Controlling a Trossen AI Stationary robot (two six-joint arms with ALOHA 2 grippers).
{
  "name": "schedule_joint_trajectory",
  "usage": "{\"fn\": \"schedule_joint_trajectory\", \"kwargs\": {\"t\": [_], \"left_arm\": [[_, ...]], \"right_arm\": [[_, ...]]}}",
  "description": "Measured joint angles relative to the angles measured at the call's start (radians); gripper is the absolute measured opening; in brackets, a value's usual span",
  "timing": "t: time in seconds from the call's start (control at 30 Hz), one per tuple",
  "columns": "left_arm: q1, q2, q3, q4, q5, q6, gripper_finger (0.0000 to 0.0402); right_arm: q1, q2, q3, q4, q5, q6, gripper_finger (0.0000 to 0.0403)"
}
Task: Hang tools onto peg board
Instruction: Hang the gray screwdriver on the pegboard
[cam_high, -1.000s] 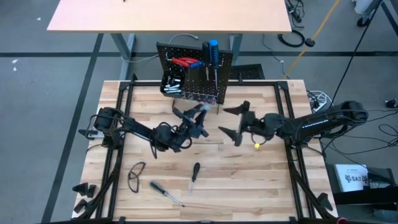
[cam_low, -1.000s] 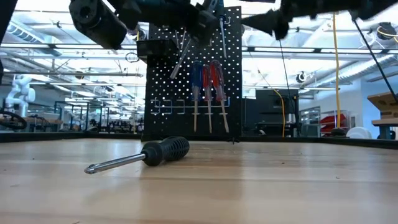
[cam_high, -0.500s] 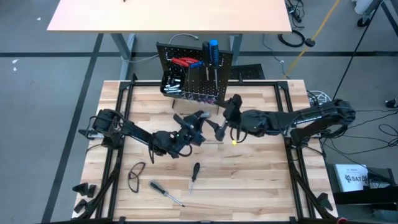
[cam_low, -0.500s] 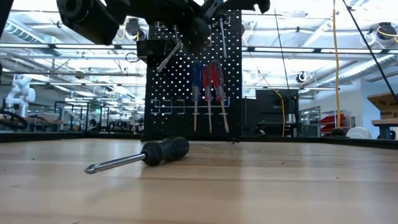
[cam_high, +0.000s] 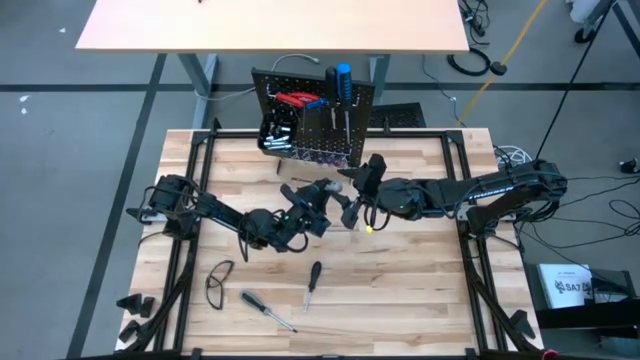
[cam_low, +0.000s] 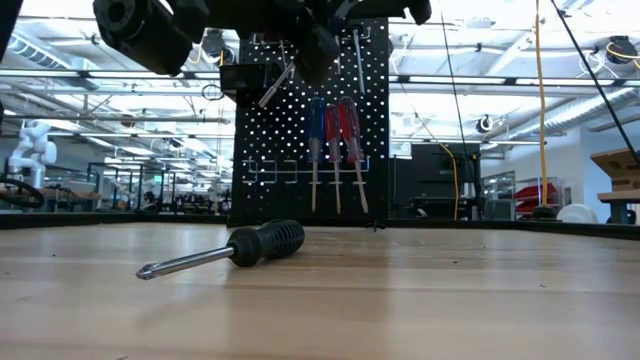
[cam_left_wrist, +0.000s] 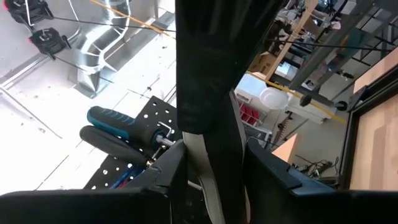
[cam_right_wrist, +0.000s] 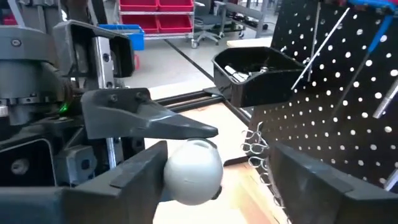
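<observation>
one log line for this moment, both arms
phase: handover | left gripper: shut on grey-handled tool | right gripper: fingers closing round its handle | peg board: behind

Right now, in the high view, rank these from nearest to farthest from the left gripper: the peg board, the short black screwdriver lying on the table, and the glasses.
Measured from the left gripper, mid-table:
1. Peg board, upright at the back edge.
2. Short black screwdriver, toward the table's front edge.
3. Glasses, at the front-left.
The first two are fairly close to call.
</observation>
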Motion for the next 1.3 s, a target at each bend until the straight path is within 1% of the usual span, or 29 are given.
{"fn": "schedule_joint_trajectory", "kwargs": {"t": [0.17, 0.3, 0.4, 0.47, 0.57, 0.63, 0.73, 0.83, 0.93, 1.03, 1.13, 1.23, 1.3], "left_arm": [[0.001, 0.000, 0.000, -0.003, 0.011, 0.001, 0.0125], [0.006, 0.000, 0.000, -0.005, 0.014, -0.033, 0.0128], [0.006, 0.000, 0.000, -0.006, 0.012, -0.067, 0.0144], [0.005, 0.000, 0.000, -0.003, -0.009, -0.075, 0.0162], [0.003, 0.000, 0.000, 0.006, -0.083, -0.079, 0.0190], [0.000, -0.009, -0.006, 0.004, -0.146, -0.080, 0.0206], [-0.018, -0.053, -0.053, 0.010, -0.198, -0.101, 0.0225], [-0.056, -0.146, -0.129, 0.010, -0.203, -0.188, 0.0233], [-0.098, -0.279, -0.210, 0.010, -0.229, -0.231, 0.0234], [-0.138, -0.424, -0.286, 0.005, -0.252, -0.269, 0.0235], [-0.159, -0.566, -0.345, -0.034, -0.262, -0.346, 0.0235], [-0.166, -0.710, -0.386, -0.176, -0.282, -0.479, 0.0235], [-0.166, -0.801, -0.397, -0.347, -0.268, -0.600, 0.0235]], "right_arm": [[0.001, 0.000, 0.000, -0.006, -0.006, -0.003, 0.0192], [0.002, 0.000, 0.000, -0.010, -0.015, -0.029, 0.0104], [0.007, 0.000, 0.000, -0.010, -0.011, -0.048, 0.0101], [0.008, -0.001, 0.000, -0.016, -0.011, -0.047, 0.0101], [0.007, -0.008, 0.000, -0.044, 0.003, -0.030, 0.0101], [0.007, -0.008, 0.000, -0.057, 0.040, -0.028, 0.0101], [0.003, -0.010, 0.000, -0.068, 0.059, -0.028, 0.0101], [-0.014, -0.010, 0.011, -0.086, 0.046, -0.026, 0.0101], [-0.034, -0.010, 0.036, -0.110, 0.037, -0.025, 0.0101], [-0.059, -0.009, 0.071, -0.119, -0.017, -0.025, 0.0101], [-0.099, 0.001, 0.125, -0.159, -0.065, -0.025, 0.0101], [-0.131, 0.035, 0.194, -0.239, -0.066, -0.022, 0.0101], [-0.151, 0.073, 0.258, -0.311, -0.079, -0.017, 0.0101]]}}
